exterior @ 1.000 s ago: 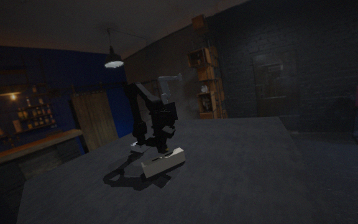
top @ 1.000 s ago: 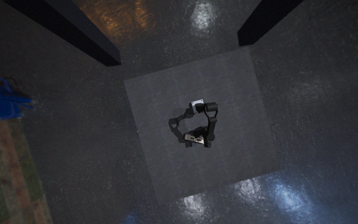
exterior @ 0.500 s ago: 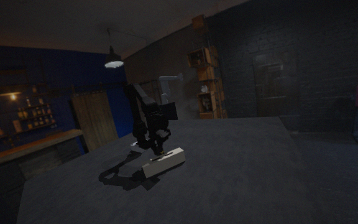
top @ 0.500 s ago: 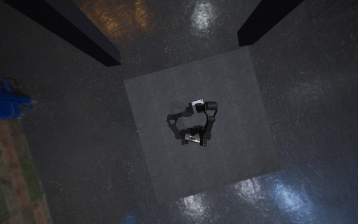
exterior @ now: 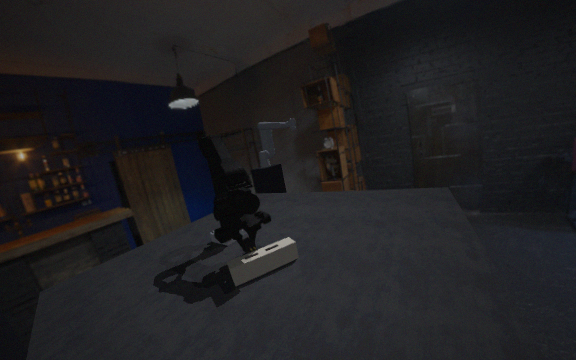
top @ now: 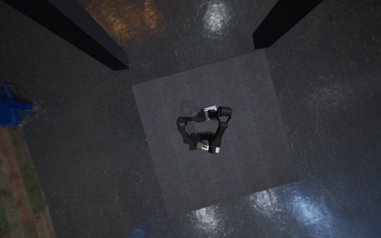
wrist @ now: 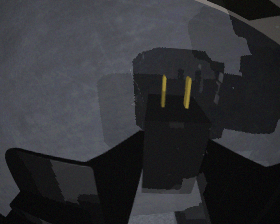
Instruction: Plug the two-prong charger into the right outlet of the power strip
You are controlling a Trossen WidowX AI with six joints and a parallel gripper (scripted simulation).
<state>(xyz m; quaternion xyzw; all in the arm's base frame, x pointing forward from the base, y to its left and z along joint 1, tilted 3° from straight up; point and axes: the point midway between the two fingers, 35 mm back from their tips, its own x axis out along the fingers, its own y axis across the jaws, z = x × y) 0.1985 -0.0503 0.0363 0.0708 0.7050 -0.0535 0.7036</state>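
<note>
The pale power strip [top: 203, 146] [exterior: 266, 267] lies on the table with its slots up; part of it shows at the top right in the wrist view [wrist: 278, 31]. My gripper [exterior: 248, 244] [wrist: 168, 137] is shut on the black charger [wrist: 176, 156], holding it by its sides. Two gold prongs [wrist: 188, 92] [exterior: 252, 249] stick out of its far end, clear of any slot in the wrist view. In the exterior view they show close to the strip's left slot. The gap between prongs and strip is hard to judge. In the top view the arm covers part of the strip.
The arm's white base plate [top: 210, 108] stands on the grey table [top: 243, 82] [exterior: 393, 280]. The arm's dark shadow falls over the table and the strip's left end in the exterior view. Two dark posts [top: 78, 33] [top: 276, 26] stand beyond the table's edge.
</note>
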